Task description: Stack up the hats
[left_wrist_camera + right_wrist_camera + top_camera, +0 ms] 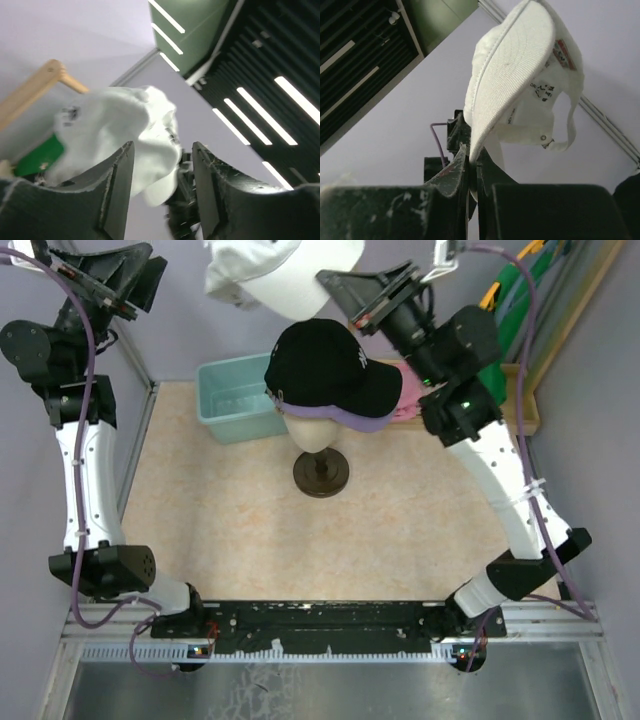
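The black cap with white logo (325, 365) sits on top of the purple cap (352, 420), whose brim shows beneath it. Both rest on a beige mannequin head (315, 432) on a round dark stand (321, 474). I cannot make out the tan cap. My right gripper (345, 285) is raised high at the back and shut on the brim of the white cap (280, 275). In the right wrist view the cap (515, 70) extends up from the shut gripper (472, 155). My left gripper (140, 285) is raised at the far left, open and empty. Its wrist view shows the white cap (115, 125) beyond the gripper (162, 150).
A teal bin (235, 400) stands behind and left of the mannequin head. A pink cloth (410, 395) lies to its right, partly under my right arm. A green garment (510, 320) hangs at the far right by a wooden frame (530, 390).
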`<action>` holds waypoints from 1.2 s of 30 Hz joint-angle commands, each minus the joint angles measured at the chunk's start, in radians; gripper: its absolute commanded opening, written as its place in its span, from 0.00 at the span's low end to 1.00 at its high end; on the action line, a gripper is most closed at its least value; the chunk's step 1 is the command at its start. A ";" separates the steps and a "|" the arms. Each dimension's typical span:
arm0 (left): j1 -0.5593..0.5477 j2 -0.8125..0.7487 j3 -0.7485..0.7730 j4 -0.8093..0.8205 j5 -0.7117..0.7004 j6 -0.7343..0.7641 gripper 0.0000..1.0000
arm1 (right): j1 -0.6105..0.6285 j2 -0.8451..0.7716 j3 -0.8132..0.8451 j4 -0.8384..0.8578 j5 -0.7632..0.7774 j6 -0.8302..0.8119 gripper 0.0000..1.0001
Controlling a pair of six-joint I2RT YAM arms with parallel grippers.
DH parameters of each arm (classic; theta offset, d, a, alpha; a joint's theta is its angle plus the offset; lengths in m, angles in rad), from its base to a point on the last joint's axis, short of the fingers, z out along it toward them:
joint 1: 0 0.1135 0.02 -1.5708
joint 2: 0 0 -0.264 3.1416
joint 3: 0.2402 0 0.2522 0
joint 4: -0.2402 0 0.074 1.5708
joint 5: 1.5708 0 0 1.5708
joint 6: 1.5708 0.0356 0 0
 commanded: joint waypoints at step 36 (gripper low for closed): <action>0.027 0.029 -0.599 0.025 0.140 0.621 0.56 | -0.284 0.433 0.367 0.316 -0.578 1.007 0.00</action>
